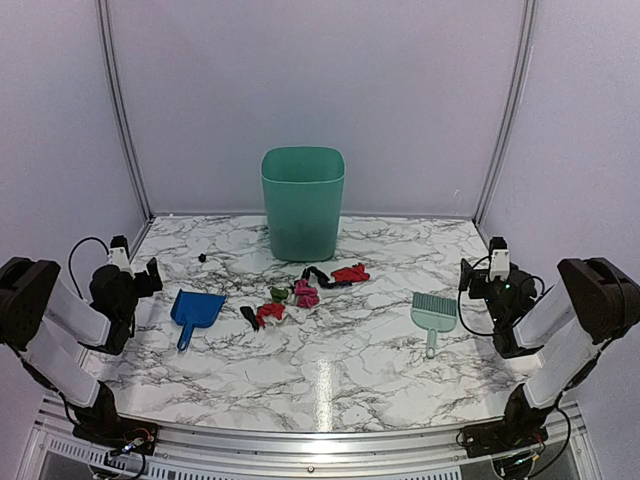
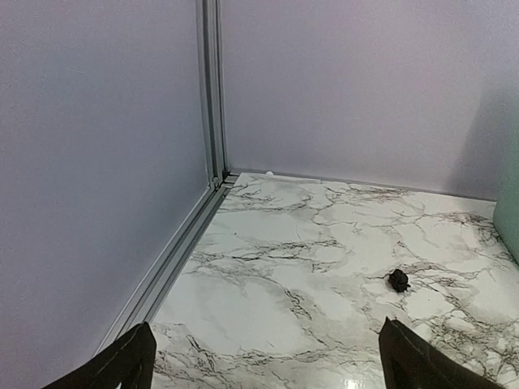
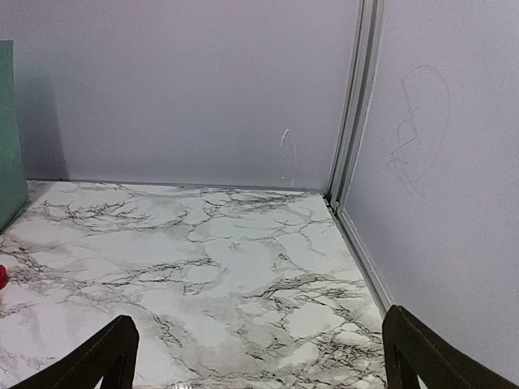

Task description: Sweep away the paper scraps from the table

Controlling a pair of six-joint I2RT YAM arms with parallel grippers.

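The paper scraps (image 1: 300, 295) lie bunched at the middle of the marble table (image 1: 330, 385): red, magenta, green, black and white bits. One small black scrap (image 1: 203, 258) sits apart at the back left, and the left wrist view shows it as a black scrap (image 2: 398, 279) ahead and right of the fingers. My left gripper (image 1: 151, 273) hovers open at the left edge, empty, and the left wrist view shows the left gripper (image 2: 263, 365) over bare table (image 2: 284, 267). My right gripper (image 1: 470, 276) is open and empty at the right edge. In its own view the right gripper (image 3: 259, 356) has a red scrap (image 3: 2, 277) at the frame's left edge.
A blue dustpan (image 1: 196, 310) lies left of the scraps and a green hand brush (image 1: 434, 313) right of them. A green bin (image 1: 303, 203) stands at the back centre against the wall. Grey walls with metal corner posts (image 2: 212, 89) enclose the table on three sides.
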